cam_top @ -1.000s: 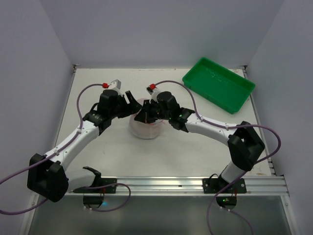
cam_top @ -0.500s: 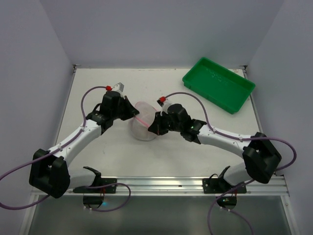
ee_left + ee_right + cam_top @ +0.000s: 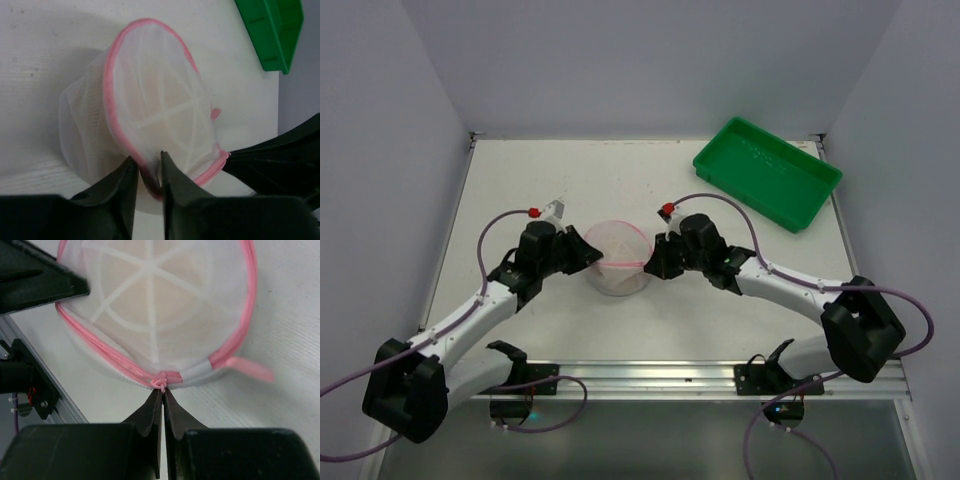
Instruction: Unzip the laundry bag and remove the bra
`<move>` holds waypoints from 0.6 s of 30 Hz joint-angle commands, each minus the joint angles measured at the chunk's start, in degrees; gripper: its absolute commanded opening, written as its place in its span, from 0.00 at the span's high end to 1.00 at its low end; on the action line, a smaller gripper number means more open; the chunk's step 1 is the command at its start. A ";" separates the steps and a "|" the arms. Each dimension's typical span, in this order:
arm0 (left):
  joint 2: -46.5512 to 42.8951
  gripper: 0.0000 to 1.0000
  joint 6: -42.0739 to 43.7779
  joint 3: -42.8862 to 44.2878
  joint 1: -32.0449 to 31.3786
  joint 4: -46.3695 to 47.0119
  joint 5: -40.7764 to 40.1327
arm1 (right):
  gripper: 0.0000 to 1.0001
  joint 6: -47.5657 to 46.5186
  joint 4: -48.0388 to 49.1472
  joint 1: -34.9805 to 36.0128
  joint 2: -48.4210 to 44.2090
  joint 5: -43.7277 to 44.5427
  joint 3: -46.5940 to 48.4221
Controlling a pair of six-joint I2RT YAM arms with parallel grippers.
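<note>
The laundry bag (image 3: 617,257) is a round white mesh pouch with pink zip trim, lying on the table between both arms. It also shows in the left wrist view (image 3: 155,115) and the right wrist view (image 3: 155,300). My left gripper (image 3: 590,256) (image 3: 150,172) is slightly open around the bag's pink rim at its left side. My right gripper (image 3: 651,266) (image 3: 163,390) is shut on the pink zip pull (image 3: 161,383) at the bag's right side. Something pale beige shows dimly through the mesh; the bra cannot be made out as such.
A green plastic tray (image 3: 767,172) stands at the back right; its corner shows in the left wrist view (image 3: 272,30). A pink hanging loop (image 3: 250,369) sticks out of the bag. A metal rail (image 3: 660,378) runs along the near table edge.
Both grippers and the bag have come down from a tilted hold to lie flatter on the table. The right gripper has shifted right and nearer; the left arm has lowered.
</note>
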 commanded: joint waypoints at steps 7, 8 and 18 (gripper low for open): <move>-17.17 0.02 -1.39 -6.22 -0.16 -2.59 -9.56 | 0.44 -9.96 -14.27 -0.65 -3.98 6.56 9.33; -17.08 0.00 -0.17 -3.68 -0.16 -4.00 -10.02 | 0.38 -10.50 -16.81 -0.30 -5.55 7.44 10.73; -8.21 0.09 1.78 3.64 0.80 -9.82 -12.75 | 0.25 -15.06 -21.58 6.29 -7.24 12.81 20.94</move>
